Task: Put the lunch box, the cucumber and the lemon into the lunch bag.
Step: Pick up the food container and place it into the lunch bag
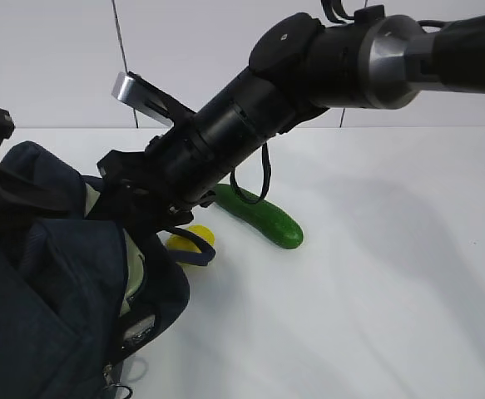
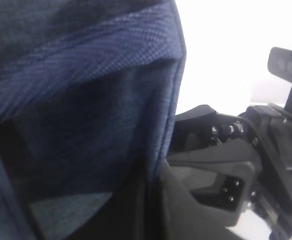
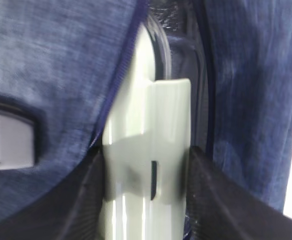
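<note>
My right gripper [image 3: 148, 190] has its two dark fingers [image 3: 211, 195] clamped on either side of the lunch box [image 3: 146, 150], biting on the pale green lid edge and its clip, with the clear glass wall showing just behind. The box stands on edge between the navy walls of the lunch bag [image 1: 51, 324], its long axis running away from my wrist and down into the opening, so I judge the coming move is a straight push along that axis before letting go. In the exterior view a strip of the green lid shows at the bag's mouth, partly inside. My left gripper sits at the bag's left edge; I cannot see its fingertips clearly, with navy fabric filling the left part of its camera and dark gripper hardware on the right, and I take it to be shut, probably pinching the bag open. Beyond the bag, the lemon [image 1: 194, 238] lies just beside the mouth, and the cucumber [image 1: 263, 218] lies further right on the white table [image 1: 375, 291], both nearer my right arm.
</note>
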Robot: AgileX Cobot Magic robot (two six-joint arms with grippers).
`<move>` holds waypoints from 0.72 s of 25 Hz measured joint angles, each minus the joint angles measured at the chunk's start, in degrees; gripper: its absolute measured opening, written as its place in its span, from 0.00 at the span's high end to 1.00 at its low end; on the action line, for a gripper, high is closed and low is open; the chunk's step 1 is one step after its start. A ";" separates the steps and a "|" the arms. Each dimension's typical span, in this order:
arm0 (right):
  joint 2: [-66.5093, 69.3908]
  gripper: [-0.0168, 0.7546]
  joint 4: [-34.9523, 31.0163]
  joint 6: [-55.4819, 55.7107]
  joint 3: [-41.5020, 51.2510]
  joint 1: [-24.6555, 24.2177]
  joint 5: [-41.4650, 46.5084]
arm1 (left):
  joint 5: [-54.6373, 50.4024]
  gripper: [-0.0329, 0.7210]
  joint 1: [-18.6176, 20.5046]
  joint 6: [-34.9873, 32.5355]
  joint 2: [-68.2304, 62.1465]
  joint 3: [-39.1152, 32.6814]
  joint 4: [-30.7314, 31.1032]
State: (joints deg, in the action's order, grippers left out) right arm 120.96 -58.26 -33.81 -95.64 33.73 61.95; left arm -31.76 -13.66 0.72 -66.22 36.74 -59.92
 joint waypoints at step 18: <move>0.44 0.51 -3.56 -5.56 0.00 0.22 -0.40 | -4.01 0.96 0.00 -5.33 0.00 0.00 -6.24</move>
State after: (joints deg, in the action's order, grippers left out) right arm 121.40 -61.82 -39.37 -95.64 33.95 61.55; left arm -35.78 -13.66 -4.61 -66.22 36.74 -66.16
